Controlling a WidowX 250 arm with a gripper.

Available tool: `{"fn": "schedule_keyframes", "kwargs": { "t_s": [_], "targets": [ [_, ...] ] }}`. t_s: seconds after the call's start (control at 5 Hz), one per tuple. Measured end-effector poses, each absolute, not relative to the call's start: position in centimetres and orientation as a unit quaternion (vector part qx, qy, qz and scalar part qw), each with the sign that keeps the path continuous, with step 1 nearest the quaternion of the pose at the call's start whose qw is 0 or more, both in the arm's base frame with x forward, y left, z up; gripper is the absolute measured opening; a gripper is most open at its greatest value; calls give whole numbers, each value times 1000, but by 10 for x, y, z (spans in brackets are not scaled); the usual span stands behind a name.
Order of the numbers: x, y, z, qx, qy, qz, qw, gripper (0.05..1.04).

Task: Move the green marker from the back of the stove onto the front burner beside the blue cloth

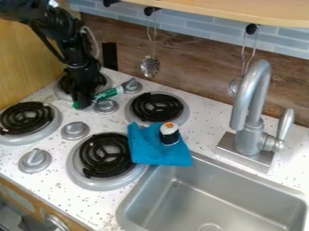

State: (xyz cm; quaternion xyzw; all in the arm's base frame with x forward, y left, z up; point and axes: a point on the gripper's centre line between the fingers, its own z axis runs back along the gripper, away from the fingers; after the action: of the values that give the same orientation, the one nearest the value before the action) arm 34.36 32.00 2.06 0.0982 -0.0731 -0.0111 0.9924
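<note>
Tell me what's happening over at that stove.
A black robot arm has its gripper low over the stovetop, holding a green tube beside a silver knob. Nearer the middle, a blue cloth lies by the corner of the sink, with a small dark container with a white and orange top standing on it.

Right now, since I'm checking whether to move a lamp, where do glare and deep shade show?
Camera view: bright highlights on the faucet, softer sheen inside the sink; the tool is so dark that little detail shows.
</note>
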Motion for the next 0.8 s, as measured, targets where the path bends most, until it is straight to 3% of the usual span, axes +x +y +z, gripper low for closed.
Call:
{"fn": "schedule_keyframes", "kwargs": {
  "t_s": [0.4,0.6,0.8],
  "targets": [
    [320,298,29,86,-86,-9,993,349],
    [315,286,68,103,-129,-11,986,347],
    [310,273,88,97,-157,-19,983,347]
  ]
}}
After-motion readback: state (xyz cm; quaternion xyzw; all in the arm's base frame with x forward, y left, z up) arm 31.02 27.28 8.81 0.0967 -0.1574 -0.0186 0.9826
